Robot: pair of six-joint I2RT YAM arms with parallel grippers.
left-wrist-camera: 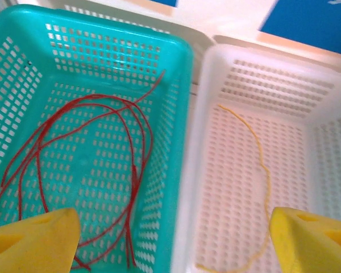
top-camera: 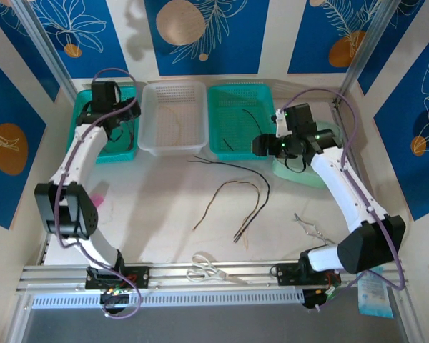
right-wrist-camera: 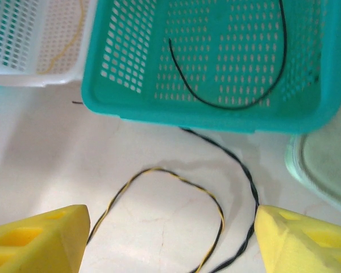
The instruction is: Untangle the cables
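Along the far edge of the table, sorting looks partly done: red cables lie loose in the left teal basket, one yellow cable in the white basket, and one black cable in the right teal basket. Nearer, on the bare table, a yellow-and-black twist and a black twist lie not yet pulled apart, which I judge to be the work left. Left gripper hangs over the red cables, jaws spread and empty; right gripper hovers above the twists, jaws likewise apart, grasping nothing.
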